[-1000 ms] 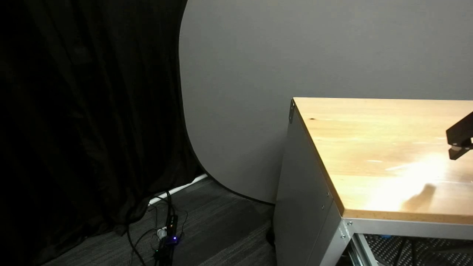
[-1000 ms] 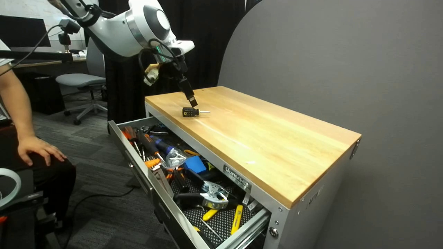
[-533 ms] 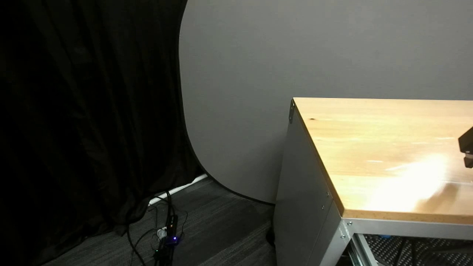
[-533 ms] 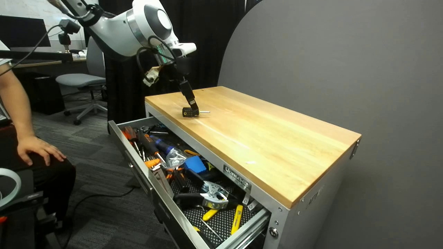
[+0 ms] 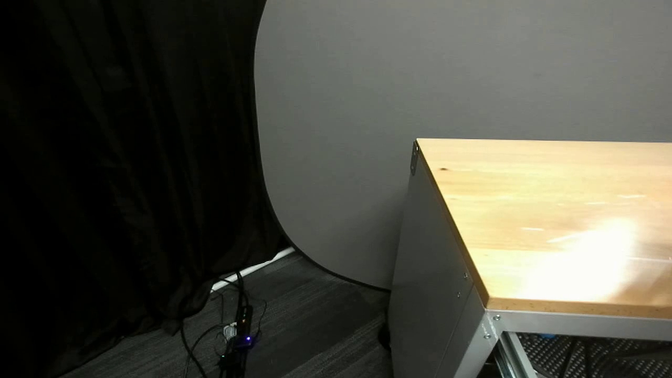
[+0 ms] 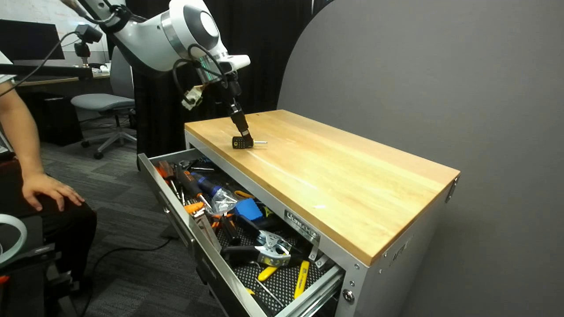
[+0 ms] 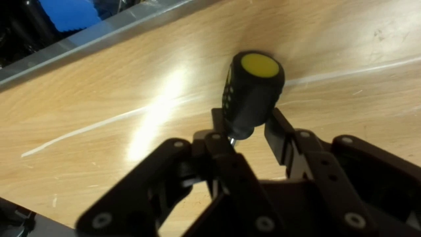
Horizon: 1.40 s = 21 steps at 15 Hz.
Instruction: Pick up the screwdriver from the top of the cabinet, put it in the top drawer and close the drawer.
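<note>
A stubby black screwdriver [image 6: 238,142] with a yellow cap on its handle lies on the wooden top of the cabinet [image 6: 326,180], near the drawer-side edge. Its short metal shaft points away from the drawer. In the wrist view the fingers of my gripper [image 7: 246,114] stand on either side of the screwdriver's handle [image 7: 251,89] and appear to touch it, shut on its lower part. The handle still rests at the tabletop. Below, the top drawer [image 6: 183,213] is pulled well out and full of tools. In an exterior view the gripper is out of the picture.
Inside the drawer lie a blue block [image 6: 249,209], a metal clamp [image 6: 273,248] and yellow-handled tools [image 6: 302,279]. A person's hand [image 6: 50,190] rests on a knee beside the drawer. Behind the cabinet stands a large grey panel [image 5: 336,131]; cables [image 5: 241,336] lie on the floor.
My gripper has come down onto the screwdriver's handle and its fingers have closed in. In an exterior view it has slid out of the picture on the right. Screwdriver and drawer look unmoved.
</note>
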Each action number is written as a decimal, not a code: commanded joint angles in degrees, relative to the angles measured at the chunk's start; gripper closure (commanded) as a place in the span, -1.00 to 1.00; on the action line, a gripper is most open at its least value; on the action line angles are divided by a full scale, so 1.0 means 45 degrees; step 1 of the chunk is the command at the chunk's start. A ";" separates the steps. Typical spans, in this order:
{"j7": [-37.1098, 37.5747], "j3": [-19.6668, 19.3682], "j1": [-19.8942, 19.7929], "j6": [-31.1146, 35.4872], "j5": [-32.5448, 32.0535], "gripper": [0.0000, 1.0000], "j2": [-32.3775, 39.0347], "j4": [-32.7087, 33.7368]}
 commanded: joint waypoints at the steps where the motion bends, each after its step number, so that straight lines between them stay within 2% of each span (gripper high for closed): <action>1: -0.0030 -0.0177 0.0075 -0.0328 0.0142 0.76 -0.0479 -0.0381; 3: -0.0434 -0.0042 -0.0111 -0.0316 0.0455 0.74 -0.0520 -0.0625; 7: -0.2253 0.0388 -0.0447 -0.0461 0.1799 0.76 -0.1281 -0.1633; 11: -0.3434 0.0299 -0.0476 -0.0115 0.2638 0.79 -0.2643 -0.3387; 17: -0.3412 0.0490 -0.0455 0.0638 0.2227 0.80 -0.3974 -0.6041; 21: -0.2962 0.0707 -0.0333 0.1689 0.1230 0.81 -0.4145 -0.6993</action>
